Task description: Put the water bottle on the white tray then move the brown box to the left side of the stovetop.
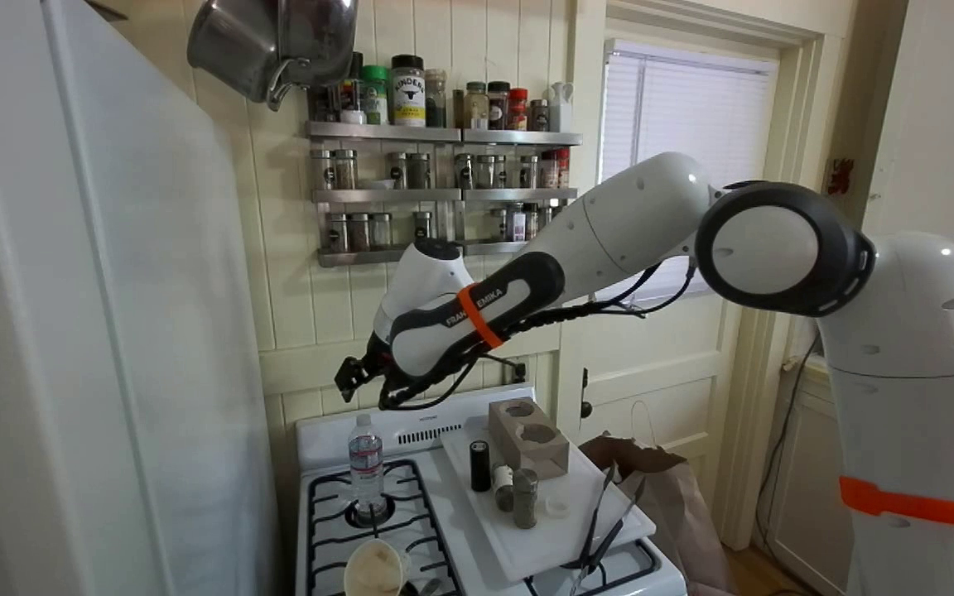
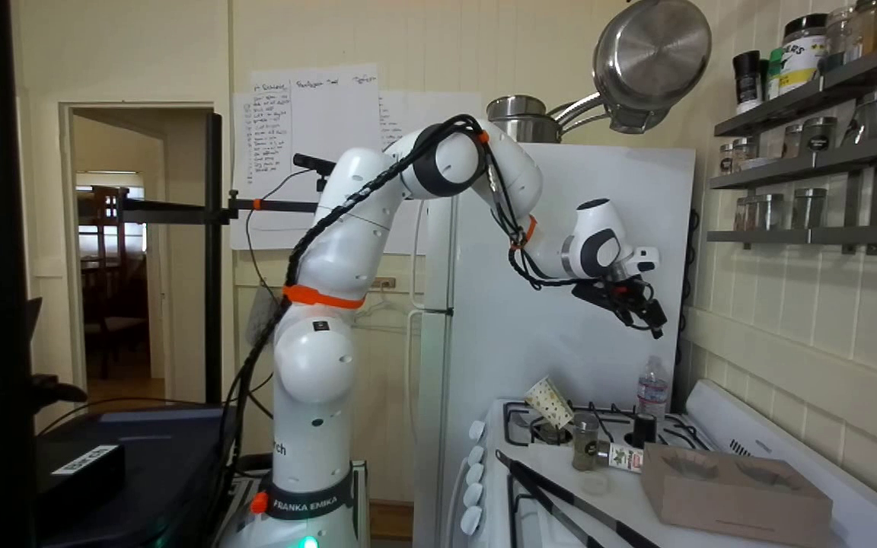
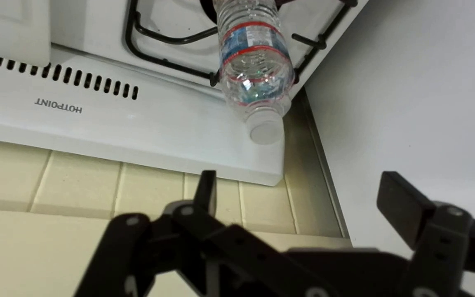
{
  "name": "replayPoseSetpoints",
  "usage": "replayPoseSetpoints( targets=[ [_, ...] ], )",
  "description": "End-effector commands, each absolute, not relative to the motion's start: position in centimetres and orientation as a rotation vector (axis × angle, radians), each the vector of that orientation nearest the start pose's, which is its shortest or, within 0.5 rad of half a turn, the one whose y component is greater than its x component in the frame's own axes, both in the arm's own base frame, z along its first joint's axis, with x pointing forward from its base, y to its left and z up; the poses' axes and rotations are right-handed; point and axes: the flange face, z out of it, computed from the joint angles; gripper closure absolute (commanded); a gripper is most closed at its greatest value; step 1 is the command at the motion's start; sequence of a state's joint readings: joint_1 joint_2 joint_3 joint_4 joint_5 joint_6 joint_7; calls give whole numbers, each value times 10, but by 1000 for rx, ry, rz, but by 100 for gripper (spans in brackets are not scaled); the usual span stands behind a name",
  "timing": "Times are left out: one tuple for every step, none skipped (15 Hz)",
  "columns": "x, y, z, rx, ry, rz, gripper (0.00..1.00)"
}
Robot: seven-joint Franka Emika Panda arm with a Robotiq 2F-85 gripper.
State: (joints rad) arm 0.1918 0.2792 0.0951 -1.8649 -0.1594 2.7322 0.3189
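Note:
The water bottle (image 1: 367, 459) stands upright on the left burner of the white stovetop (image 1: 444, 484). It also shows in an exterior view (image 2: 652, 392) and in the wrist view (image 3: 256, 62). My gripper (image 1: 349, 381) is above the bottle's cap and apart from it; it also shows in an exterior view (image 2: 659, 327). In the wrist view my gripper (image 3: 299, 175) is open, with nothing between the fingers. The white tray (image 1: 543, 546) lies across the right part of the stovetop. The brown box (image 1: 547, 459) with round openings sits on the tray's back end, also in an exterior view (image 2: 735, 498).
On the tray are a black jar (image 1: 479, 466), a lying white-labelled container, a glass shaker (image 1: 526, 499) and black tongs (image 2: 560, 498). A patterned cup (image 2: 549, 402) leans on the front burner. The fridge (image 2: 568, 304) borders the stove; spice shelves (image 1: 444, 194) hang behind.

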Motion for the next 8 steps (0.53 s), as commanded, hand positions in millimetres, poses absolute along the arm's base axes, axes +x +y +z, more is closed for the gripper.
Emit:
replayPoseSetpoints(
  targets=[
    [645,196,427,-2926,-150,-836,0],
    [646,199,422,-2932,-168,-796,0],
    [645,199,415,-2967,-186,-758,0],
    [645,200,408,-2976,-197,-727,0],
    [647,198,402,-2995,-181,-726,0],
    [650,198,397,-2999,-166,-716,0],
    [653,197,392,-3007,-155,-720,0],
    [656,196,389,-3014,-146,-723,0]
  ],
)
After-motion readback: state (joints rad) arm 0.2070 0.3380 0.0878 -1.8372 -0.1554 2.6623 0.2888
